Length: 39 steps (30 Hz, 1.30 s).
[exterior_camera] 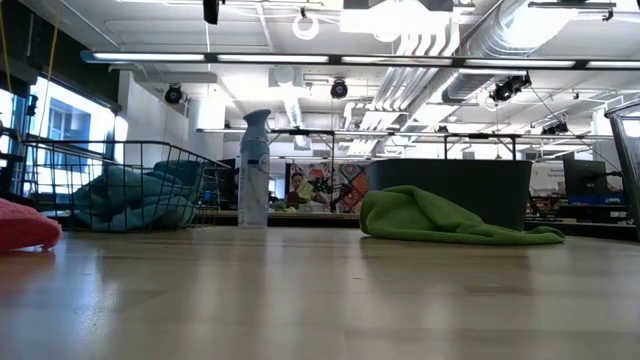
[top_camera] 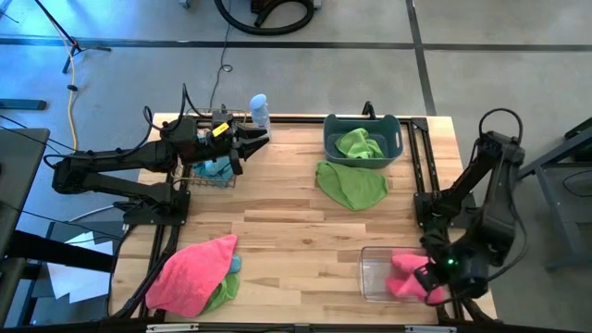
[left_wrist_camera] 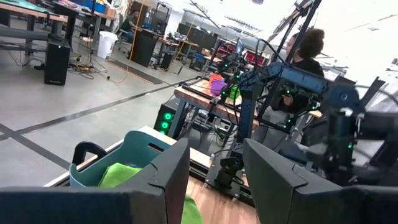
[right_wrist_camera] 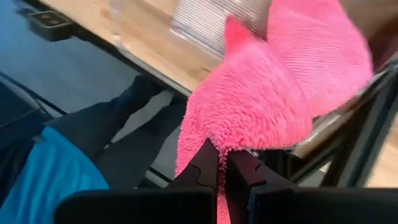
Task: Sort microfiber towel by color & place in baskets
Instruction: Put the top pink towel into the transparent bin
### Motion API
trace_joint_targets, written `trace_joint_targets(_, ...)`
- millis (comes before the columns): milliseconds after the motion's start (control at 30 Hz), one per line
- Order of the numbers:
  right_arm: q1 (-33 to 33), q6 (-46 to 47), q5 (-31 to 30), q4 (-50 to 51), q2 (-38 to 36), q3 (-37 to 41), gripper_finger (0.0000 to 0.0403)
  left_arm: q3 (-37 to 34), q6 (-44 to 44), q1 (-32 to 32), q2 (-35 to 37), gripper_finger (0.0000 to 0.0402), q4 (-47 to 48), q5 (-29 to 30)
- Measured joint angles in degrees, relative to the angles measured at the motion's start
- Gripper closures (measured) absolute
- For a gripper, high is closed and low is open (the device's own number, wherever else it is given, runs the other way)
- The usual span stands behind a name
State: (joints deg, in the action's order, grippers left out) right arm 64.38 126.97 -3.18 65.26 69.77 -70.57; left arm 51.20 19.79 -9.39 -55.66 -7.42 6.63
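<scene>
My right gripper point(top_camera: 432, 283) is shut on a pink towel point(top_camera: 405, 274) at the right end of the clear bin point(top_camera: 375, 274), near the table's near right corner. My left gripper point(top_camera: 255, 141) is open and empty, high over the black wire basket point(top_camera: 211, 174), which holds a blue towel point(exterior_camera: 140, 198). A green towel point(top_camera: 351, 184) lies flat on the table in front of the slate-blue tub point(top_camera: 396, 139), which holds another green towel point(top_camera: 360, 143). A pile with a pink towel point(top_camera: 192, 274) on top, over green and blue ones, lies at the near left. My right gripper pinches a bunched part of the pink towel point(right_wrist_camera: 214, 144) between its two shut fingers point(right_wrist_camera: 205, 171). It comes from the table's near right side. The towel point(right_wrist_camera: 292, 74) hangs in the air over the clear bin's right part.
A pale blue spray bottle point(top_camera: 260, 111) stands at the far edge beside the wire basket, close to my left gripper. Bare wood lies in the table's middle point(top_camera: 287, 231). A person sits at a far bench in the left wrist view point(left_wrist_camera: 305, 50).
</scene>
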Motion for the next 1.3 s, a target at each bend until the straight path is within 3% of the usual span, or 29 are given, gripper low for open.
trace_joint_targets(167,-4.95,0.2,0.64,-5.79,-1.17,7.39,0.0403,0.0,0.04,0.0,0.02,0.0263,-0.22,0.0)
trace_joint_targets(433,-11.26,1.57,9.61,-11.4,-1.19,17.05,0.0403,0.0,0.06,0.0,0.0,0.0263,-0.19,-0.02)
trace_joint_targets(900,-15.65,0.58,7.37,-17.62,-1.11,27.54,0.0403,0.0,1.11,-0.01,0.0,0.0263,-0.18,-0.02)
trace_joint_targets(1200,-15.65,0.46,4.37,-18.26,-1.11,28.49,0.0401,0.0,1.13,0.0,0.01,0.0263,-0.19,-0.04)
trace_joint_targets(1300,-15.65,0.32,4.39,-18.23,-1.11,28.49,0.0384,0.0,1.11,0.0,0.0,0.0263,-0.17,-0.04)
